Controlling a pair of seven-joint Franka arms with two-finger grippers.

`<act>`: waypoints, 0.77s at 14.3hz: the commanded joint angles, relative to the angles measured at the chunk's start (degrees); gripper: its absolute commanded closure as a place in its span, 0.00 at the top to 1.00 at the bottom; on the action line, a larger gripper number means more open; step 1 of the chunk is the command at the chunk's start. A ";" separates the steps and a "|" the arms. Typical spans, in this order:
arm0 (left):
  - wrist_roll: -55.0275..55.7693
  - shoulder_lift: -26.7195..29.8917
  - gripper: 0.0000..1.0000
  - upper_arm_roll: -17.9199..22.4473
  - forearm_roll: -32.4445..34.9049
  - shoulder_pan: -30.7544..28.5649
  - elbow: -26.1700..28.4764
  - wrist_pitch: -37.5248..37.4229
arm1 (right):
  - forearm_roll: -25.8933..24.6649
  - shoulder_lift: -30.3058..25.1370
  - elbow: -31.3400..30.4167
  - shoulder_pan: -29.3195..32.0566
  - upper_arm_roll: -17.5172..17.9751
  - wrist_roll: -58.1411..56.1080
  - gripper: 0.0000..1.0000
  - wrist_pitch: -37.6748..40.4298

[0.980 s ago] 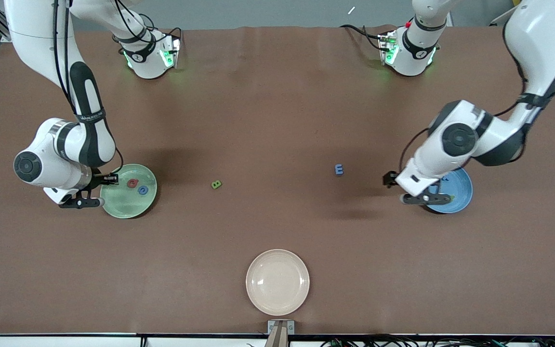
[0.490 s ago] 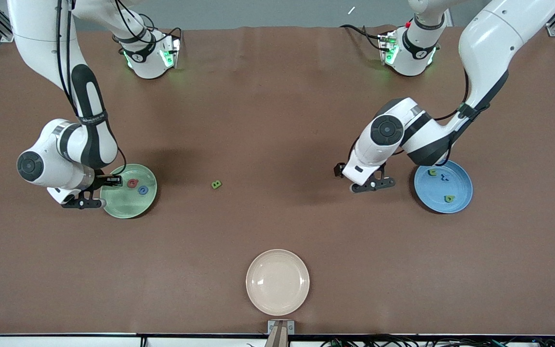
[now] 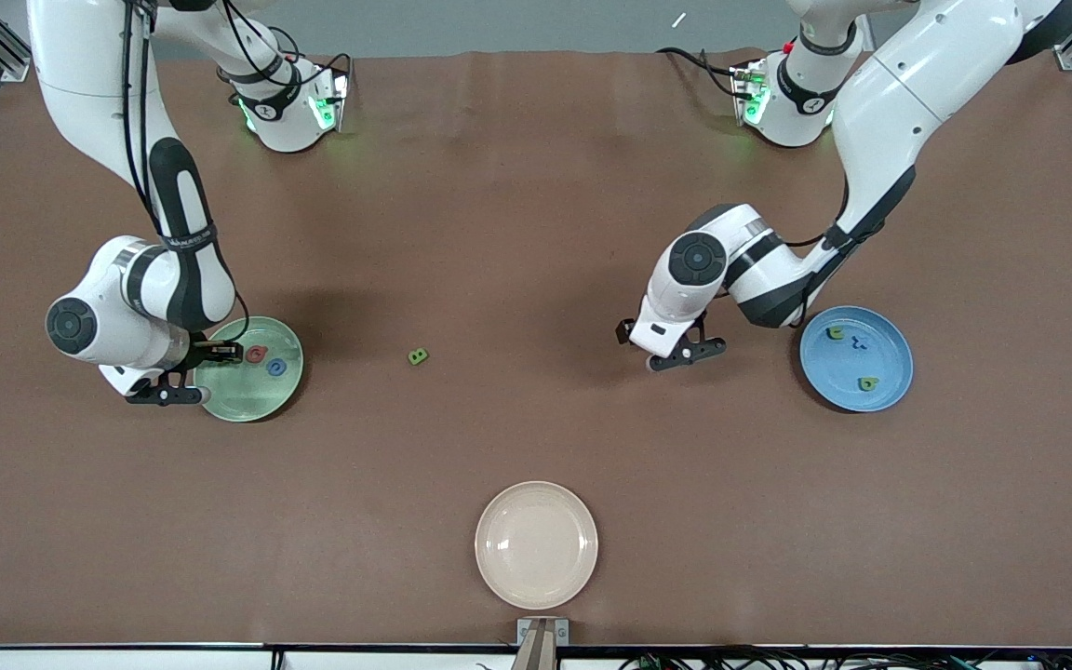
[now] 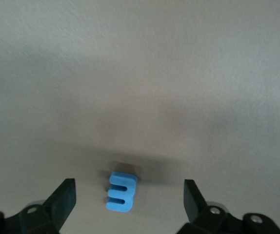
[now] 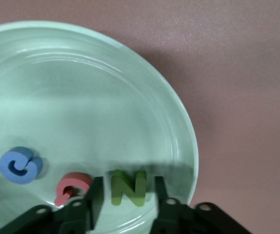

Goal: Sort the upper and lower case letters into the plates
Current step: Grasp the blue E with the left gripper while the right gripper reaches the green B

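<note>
Surface: brown table (image 3: 517,233) carried everything you worked with, both bases along one edge.
Left gripper: your left gripper (image 3: 676,352) had swung off the blue plate (image 3: 880,395) within the last few seconds and hung low over the bare table, fingers (image 4: 64,197) wide apart and holding nothing.
Its target: the blue letter (image 4: 121,191) lay flat between those fingers in the left wrist view, touching neither; the arm hid it in the front view.
Meaning: you had finished one delivery and were lined up for the next pick; I judged a straight descent and a close would take it.
Right gripper: your right gripper (image 3: 184,375) sat low at the rim of the green plate (image 3: 247,402) and had barely moved; its fingers (image 5: 93,195) stood apart on either side of a green letter (image 5: 128,187) resting in the plate, seemingly just let go.
Green plate: a red letter (image 3: 258,354) and another blue letter (image 3: 277,368) lay beside it.
Blue plate: two green letters (image 3: 837,332) (image 3: 868,383) and a dark blue one (image 3: 859,342) lay in it.
Left to sort: one green letter (image 3: 418,355) lay alone mid-table between the plates, well apart from both grippers.
Around: a beige plate (image 3: 536,544) sat nearest the camera, with nothing in it.
Obstacles: nothing stood near either loose letter; I judged the thinness of the letters the main risk to the grasp.
</note>
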State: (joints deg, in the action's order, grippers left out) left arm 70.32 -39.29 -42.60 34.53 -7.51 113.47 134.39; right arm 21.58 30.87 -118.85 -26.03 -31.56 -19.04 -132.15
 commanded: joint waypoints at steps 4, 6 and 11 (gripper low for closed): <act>0.43 0.53 0.57 0.50 0.63 0.65 1.31 0.53 | 1.80 -3.44 6.25 -1.04 -0.09 6.95 1.00 13.12; 0.43 0.53 0.53 0.50 0.89 0.83 1.31 0.53 | 1.89 -3.98 7.49 -5.15 -0.09 17.49 1.00 14.81; 0.17 0.35 0.48 0.59 2.21 0.83 1.84 0.53 | 7.87 -5.91 6.96 -15.43 -0.35 44.30 1.00 12.19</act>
State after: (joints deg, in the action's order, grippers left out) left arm 70.31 -39.32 -42.31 35.83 -6.93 114.71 134.40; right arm 27.76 26.86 -110.21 -37.72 -31.30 17.03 -118.23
